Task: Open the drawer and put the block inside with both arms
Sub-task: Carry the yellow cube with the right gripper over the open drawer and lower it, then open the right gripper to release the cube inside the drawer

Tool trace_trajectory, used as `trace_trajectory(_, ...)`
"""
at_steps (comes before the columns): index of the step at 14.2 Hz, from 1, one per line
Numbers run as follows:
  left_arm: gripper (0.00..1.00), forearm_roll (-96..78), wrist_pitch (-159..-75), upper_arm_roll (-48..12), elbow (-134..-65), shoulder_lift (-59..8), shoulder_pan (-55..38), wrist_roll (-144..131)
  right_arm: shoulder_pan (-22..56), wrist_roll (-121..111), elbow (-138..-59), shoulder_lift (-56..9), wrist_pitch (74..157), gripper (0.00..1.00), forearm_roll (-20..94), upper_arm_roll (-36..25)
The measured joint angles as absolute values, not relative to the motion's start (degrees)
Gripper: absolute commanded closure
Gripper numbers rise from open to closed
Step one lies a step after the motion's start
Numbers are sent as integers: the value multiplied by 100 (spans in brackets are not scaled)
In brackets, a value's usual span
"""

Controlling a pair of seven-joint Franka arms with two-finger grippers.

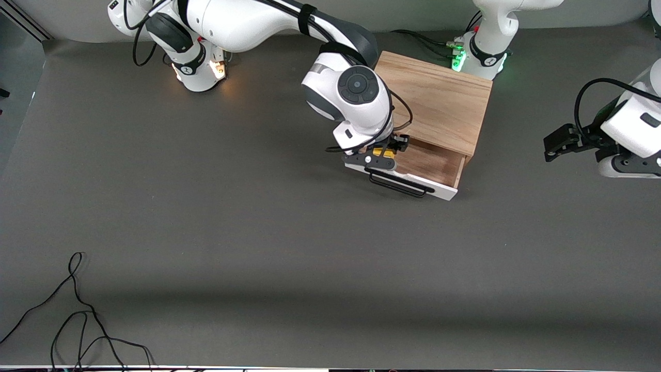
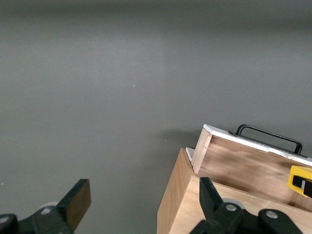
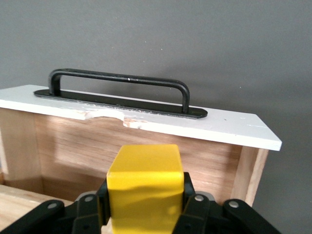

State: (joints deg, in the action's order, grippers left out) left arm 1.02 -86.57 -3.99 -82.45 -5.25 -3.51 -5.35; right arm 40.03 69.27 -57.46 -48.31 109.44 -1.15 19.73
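The right gripper [image 1: 381,155] has its jaws clenched on the yellow block [image 3: 145,187], one finger pressed against each side of the cube. The block [image 1: 383,152] is held over the open drawer [image 1: 431,164], above the end of the light wood interior that lies toward the right arm's end of the surface. In the right wrist view the cube's top face sits level with the upper part of the drawer's inner wall; whether its underside touches the drawer floor cannot be told. The drawer's white front panel [image 3: 146,117] carries a black wire bar handle [image 3: 119,85], and a chipped notch shows in the panel's top edge just above the block. The drawer is pulled out from the light-wood cabinet [image 1: 439,103] toward the front camera. The right arm reaches from its base across the cabinet's corner.

The left gripper [image 1: 560,142] waits over the bare grey surface [image 1: 258,232] toward the left arm's end, apart from the cabinet, its jaws released and spread wide, holding nothing. Its fingers [image 2: 78,202] frame the cabinet's side in the left wrist view. A loose black cable [image 1: 77,315] lies on the surface near the front camera.
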Motion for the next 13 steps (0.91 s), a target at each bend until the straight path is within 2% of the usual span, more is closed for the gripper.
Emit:
trace_trajectory(4,1,117,-9001,-376,-9003,-45,-361,-250,4049,7026,-5937,-4891,10937,100,-286,1973)
trace_trajectory(10,1,155,-9054,-366,-9095,14,-397,-161,4141,7165,-6089,-5045,11122,100,-546,1973)
trace_trajectory(11,1,155,-9054,-362,-9095,14,-397,-158,4152,7194,-6105,-5089,11206,96,-583,1973)
trace_trajectory(12,1,153,-9054,-361,-9094,13,-398,-157,4166,7213,-6112,-5137,11304,71,-600,1973)
trace_trajectory(13,1,152,-9054,-360,-9094,13,-398,-157,4174,7226,-6126,-5176,11383,15,-617,1973)
